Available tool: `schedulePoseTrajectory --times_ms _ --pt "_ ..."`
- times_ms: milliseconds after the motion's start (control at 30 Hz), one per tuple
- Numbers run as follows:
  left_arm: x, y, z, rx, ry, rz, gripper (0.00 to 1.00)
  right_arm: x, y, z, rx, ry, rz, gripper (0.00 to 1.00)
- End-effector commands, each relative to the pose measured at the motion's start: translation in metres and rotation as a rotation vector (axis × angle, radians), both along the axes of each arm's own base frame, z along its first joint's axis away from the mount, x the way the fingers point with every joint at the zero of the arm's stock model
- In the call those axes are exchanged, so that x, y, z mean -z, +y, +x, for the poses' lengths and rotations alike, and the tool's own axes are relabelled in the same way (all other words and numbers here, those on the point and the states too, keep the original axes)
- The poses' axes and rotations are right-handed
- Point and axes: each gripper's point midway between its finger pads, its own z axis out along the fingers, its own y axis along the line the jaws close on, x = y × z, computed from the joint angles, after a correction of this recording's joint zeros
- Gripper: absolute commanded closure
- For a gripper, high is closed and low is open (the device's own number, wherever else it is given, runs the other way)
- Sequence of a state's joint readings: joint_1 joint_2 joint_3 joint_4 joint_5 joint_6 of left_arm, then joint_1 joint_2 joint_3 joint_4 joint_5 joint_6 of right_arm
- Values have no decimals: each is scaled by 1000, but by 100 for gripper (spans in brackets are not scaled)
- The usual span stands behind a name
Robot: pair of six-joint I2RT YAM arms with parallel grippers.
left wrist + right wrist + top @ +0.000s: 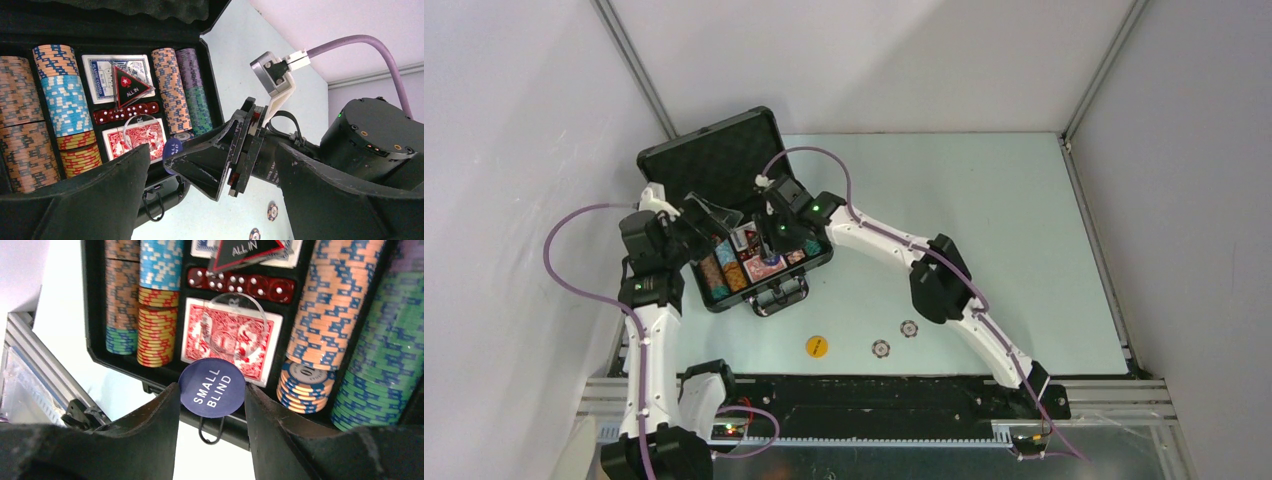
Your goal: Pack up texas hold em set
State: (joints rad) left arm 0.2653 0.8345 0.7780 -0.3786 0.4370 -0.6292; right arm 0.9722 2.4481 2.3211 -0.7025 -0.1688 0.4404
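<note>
Blue disc (212,386) (SMALL BLIND), between right jaws, seemingly over case (89,300)

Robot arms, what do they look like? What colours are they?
Both the left arm and the right arm have white tube-like links joined by chunky black joints. A purple cable loops along each one, and a small green light glows near the right wrist. The fingers are black, wedge-shaped and scuffed.
</note>
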Motion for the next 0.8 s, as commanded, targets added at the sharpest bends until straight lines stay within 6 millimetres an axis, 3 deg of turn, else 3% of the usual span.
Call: schedulePoseTrajectory --times_ms 0,433,767 --pt "-5 3 0 -16 -25 -1 1 -28 30 7 -25 -74 124 48" --pt "-4 3 0 -14 -24 -2 1 3 40 25 14 -116 105 44" --pt "-3 2 1 -9 -22 -5 1 -4 39 35 29 -193 89 38"
